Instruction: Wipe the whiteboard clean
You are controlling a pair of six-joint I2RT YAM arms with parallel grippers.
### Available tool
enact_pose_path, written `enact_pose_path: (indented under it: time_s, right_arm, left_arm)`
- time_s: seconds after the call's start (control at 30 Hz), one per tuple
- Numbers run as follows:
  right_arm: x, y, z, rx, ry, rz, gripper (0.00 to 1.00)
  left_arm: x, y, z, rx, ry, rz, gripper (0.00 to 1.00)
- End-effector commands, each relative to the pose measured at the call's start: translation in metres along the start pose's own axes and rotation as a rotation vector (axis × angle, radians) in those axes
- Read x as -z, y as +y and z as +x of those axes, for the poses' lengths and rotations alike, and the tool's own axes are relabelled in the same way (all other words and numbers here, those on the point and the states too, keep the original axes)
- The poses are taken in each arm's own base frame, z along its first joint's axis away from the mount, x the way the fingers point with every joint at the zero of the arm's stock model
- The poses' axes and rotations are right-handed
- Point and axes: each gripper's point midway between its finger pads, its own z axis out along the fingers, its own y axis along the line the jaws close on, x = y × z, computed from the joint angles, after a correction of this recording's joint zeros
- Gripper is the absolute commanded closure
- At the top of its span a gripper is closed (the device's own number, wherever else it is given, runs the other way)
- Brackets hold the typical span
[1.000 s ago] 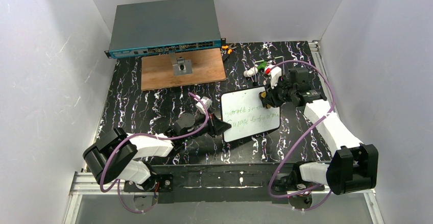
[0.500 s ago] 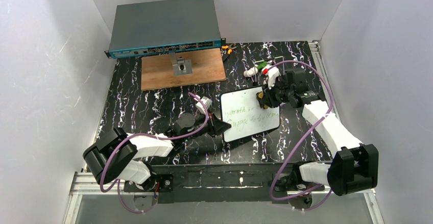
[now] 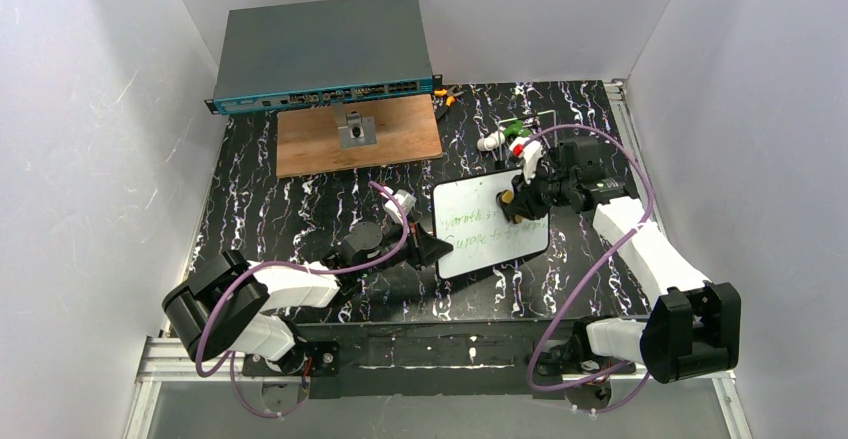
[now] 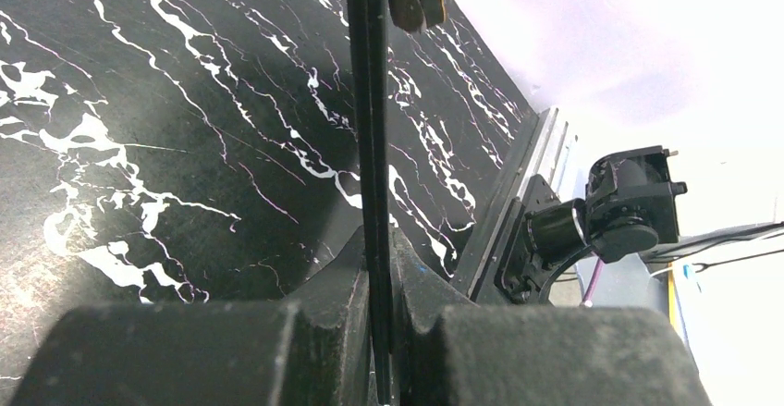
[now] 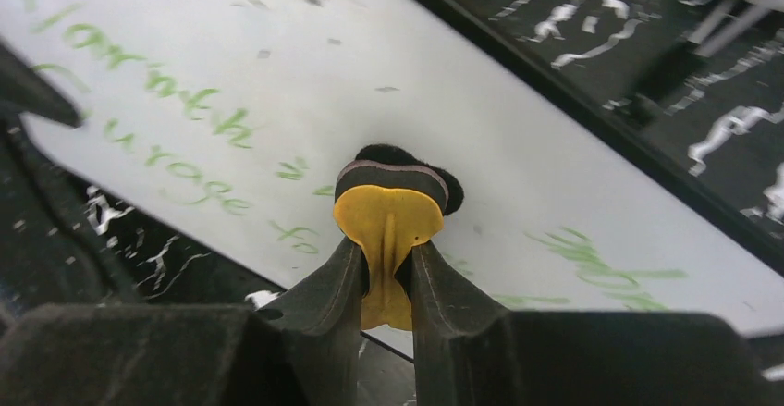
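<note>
The black marbled table [image 3: 300,209] carries a grey network switch [image 3: 322,49] at its far edge, with a brown wooden board [image 3: 400,139] just in front of it. The whiteboard [image 3: 480,254] sits centre-right on the table and bears green handwriting. The left gripper [image 4: 377,267] is clamped on the whiteboard's left rim. The right gripper [image 5: 386,256] is closed on a yellow eraser [image 5: 388,212]. The eraser's black felt face presses against the whiteboard surface, with writing on either side.
</note>
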Motion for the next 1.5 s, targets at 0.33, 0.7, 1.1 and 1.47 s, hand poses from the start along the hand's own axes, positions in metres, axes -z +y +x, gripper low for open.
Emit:
enact_pose_path:
  time_s: [0.33,0.7,1.1,1.47]
  right_arm:
    - [0.006,-0.042,-0.014,-0.062,-0.035,0.211,0.99]
    - [0.006,0.011,-0.015,-0.001,-0.066,-0.076,0.99]
    - [0.007,-0.041,-0.02,-0.058,-0.058,0.24,0.99]
    - [0.006,0.001,-0.008,0.028,-0.026,-0.031,0.99]
  left_arm:
    - [0.002,-0.025,-0.01,-0.069,-0.004,0.095,1.0]
    - [-0.001,-0.024,-0.008,-0.065,-0.002,0.097,1.0]
    - [-0.001,-0.024,-0.007,-0.058,0.006,0.094,1.0]
    - [-0.001,-0.025,-0.007,-0.063,0.006,0.097,1.0]
